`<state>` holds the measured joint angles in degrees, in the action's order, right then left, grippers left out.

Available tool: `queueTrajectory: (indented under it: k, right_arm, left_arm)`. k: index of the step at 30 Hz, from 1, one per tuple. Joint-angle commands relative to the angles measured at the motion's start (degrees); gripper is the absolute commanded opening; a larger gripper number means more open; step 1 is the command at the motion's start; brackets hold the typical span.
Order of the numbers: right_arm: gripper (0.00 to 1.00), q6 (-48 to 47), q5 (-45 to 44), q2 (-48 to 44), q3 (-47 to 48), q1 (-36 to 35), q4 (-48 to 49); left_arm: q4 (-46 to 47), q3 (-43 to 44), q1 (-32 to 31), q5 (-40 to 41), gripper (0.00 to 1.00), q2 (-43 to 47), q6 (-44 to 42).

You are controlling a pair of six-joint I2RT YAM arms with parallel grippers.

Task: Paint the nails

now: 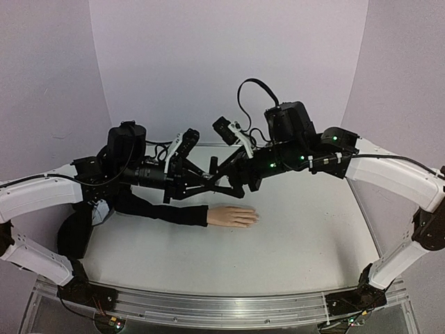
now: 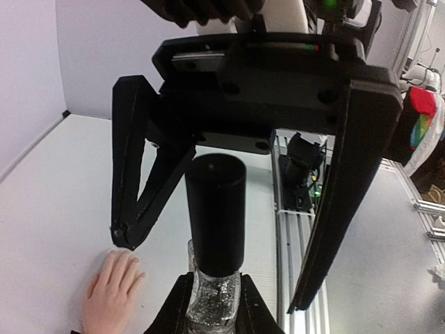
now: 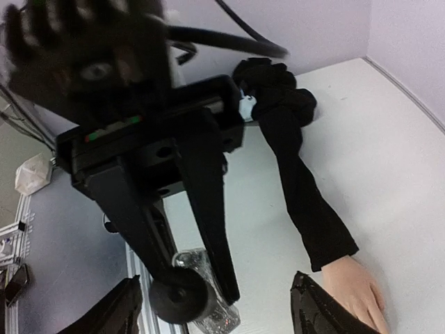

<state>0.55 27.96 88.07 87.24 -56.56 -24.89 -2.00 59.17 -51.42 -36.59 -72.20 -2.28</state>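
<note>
left pincer (image 2: 214,314) pinches a bottle (image 2: 214,296), glitter visible only in wrist views; right pincer (image 2: 214,273) spread astride cap (image 2: 215,209).

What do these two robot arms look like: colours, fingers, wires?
The left arm and right arm have smooth white shells linked by black joints. The left gripper and right gripper are matte black, each with two long flat fingers. A black cable loops overhead, and small green lights glow.
</note>
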Motion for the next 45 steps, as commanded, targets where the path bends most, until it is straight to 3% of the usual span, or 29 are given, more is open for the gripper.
queueTrajectory:
  k: [1,8,16,21,32,38,45]
  right_arm:
    - [0.87,8.66,-11.26,-3.26,0.09,-0.11,0.91]
    - [0.72,11.78,-11.11,1.55,9.43,0.14,-8.47]
    - [0.66,10.92,-10.95,8.45,20.2,0.13,-17.78]
    - [0.55,10.32,-10.19,13.95,28.36,0.1,-23.27]
    - [0.36,9.29,-9.19,16.65,31.21,0.1,-25.72]
    - [0.31,9.38,-9.12,17.7,31.85,0.15,-25.81]
    - [0.36,9.26,-9.33,18.43,32.18,0.15,-25.69]
  left_arm:
    - [4.32,-0.31,-0.01,9.41,0.0,2.24,-2.87]
    - [3.41,-0.43,-0.07,13.15,0.0,1.16,-4.08]
    - [-0.88,1.1,-0.73,17.45,0.0,-0.67,-6.25]
    - [-1.75,1.67,-0.95,18.5,0.0,-1.58,-6.41]
    - [-1.45,1.21,-1.06,18.95,0.0,-1.51,-6.42]
    - [-1.43,1.66,-1.07,19.7,0.0,-1.77,-6.43]
    - [-1.04,1.34,-1.08,19.12,0.0,-1.32,-6.23]
